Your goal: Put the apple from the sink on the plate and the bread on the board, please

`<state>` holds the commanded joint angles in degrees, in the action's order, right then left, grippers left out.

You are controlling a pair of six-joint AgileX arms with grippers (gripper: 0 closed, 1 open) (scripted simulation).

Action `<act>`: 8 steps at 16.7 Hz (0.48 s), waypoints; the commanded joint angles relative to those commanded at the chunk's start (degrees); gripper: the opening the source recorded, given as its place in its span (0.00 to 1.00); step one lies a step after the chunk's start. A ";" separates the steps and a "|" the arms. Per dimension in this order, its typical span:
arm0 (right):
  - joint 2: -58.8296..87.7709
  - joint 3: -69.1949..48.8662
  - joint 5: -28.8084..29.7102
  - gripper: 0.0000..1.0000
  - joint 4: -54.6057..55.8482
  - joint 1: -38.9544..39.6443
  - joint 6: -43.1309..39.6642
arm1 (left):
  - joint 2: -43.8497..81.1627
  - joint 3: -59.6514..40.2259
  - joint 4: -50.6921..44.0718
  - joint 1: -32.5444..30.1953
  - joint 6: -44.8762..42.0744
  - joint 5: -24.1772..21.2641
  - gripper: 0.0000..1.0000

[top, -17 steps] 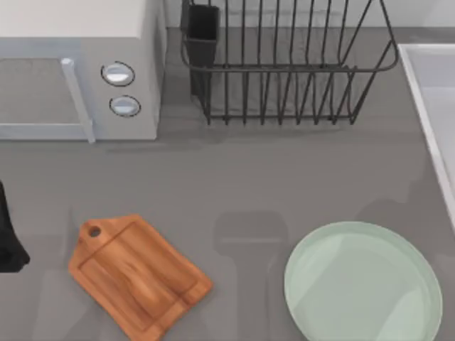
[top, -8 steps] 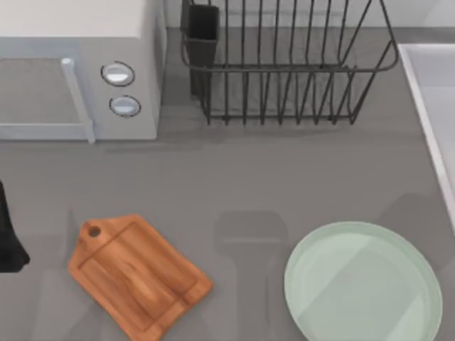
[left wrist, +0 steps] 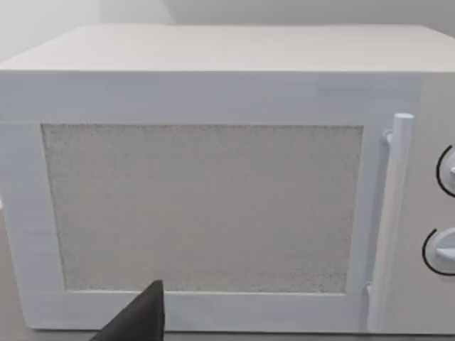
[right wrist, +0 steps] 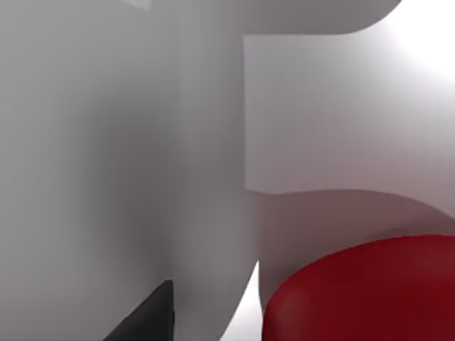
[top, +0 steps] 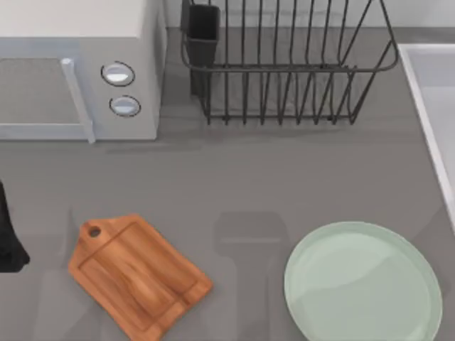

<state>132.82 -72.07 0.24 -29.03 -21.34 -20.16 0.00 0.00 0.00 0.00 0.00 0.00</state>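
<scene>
You have the white microwave (top: pixel 78 71) at ten o'clock on the table, the wire dish rack (top: pixel 284 64) at twelve, and the sink (top: pixel 434 106) running down the edge at two. The pale green plate (top: pixel 362 284) sits bare at five o'clock, the wooden board (top: pixel 135 273) bare at seven. Your left arm (top: pixel 8 241) is parked at nine, facing the microwave; whether its gripper is closed you cannot tell. Your right wrist view looks into the sink's pale wall with the apple (right wrist: pixel 370 291) close below; that gripper's state is unclear too.
</scene>
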 joint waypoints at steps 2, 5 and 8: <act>0.48 0.27 0.00 1.00 0.52 -0.01 0.01 | 0.00 0.00 0.00 0.00 0.00 0.00 1.00; 0.48 0.27 0.00 1.00 0.52 -0.01 0.01 | 0.00 0.00 0.00 0.00 0.00 0.00 1.00; 0.48 0.27 0.00 0.77 0.52 -0.01 0.01 | 0.00 0.00 0.00 0.00 0.00 0.00 1.00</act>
<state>133.29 -71.80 0.25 -28.51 -21.35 -20.15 0.00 0.00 0.00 0.00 0.00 0.00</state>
